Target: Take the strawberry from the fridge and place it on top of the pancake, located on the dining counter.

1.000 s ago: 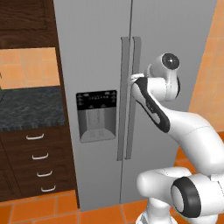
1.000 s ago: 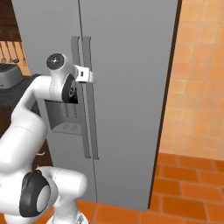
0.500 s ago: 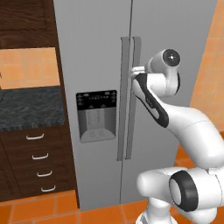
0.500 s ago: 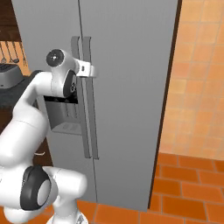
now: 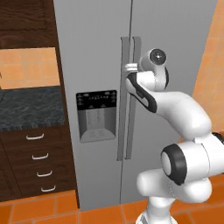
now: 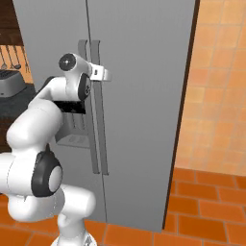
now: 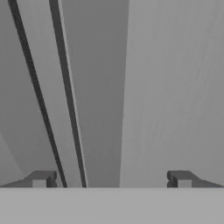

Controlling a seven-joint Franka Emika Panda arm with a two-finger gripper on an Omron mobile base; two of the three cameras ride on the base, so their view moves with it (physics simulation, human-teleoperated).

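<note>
The fridge (image 5: 96, 52) (image 6: 144, 120) (image 7: 175, 87) is a tall grey side-by-side unit, and both of its doors are shut. Two long vertical handles (image 5: 130, 131) (image 6: 96, 144) run down its middle, beside a black dispenser panel (image 5: 96, 114) on the left door. My gripper (image 5: 130, 68) (image 6: 103, 73) (image 7: 111, 179) is open at the upper part of the handles, close to the door face. In the hand view the handle bars (image 7: 65, 109) stand between the fingertips (image 7: 41, 178), nearer the left one. The strawberry, the pancake and the dining counter are out of view.
A dark-topped wall counter (image 5: 26, 109) with brown drawers (image 5: 39, 157) stands left of the fridge. A toaster (image 6: 9, 84) and hanging utensils (image 6: 12, 55) sit behind my arm. An orange tiled wall (image 6: 216, 96) flanks the fridge on the right, above an orange tile floor (image 6: 202, 216).
My hand has risen a little and come closer to the fridge handles. The jaws have stayed open and the fridge doors have stayed shut.
</note>
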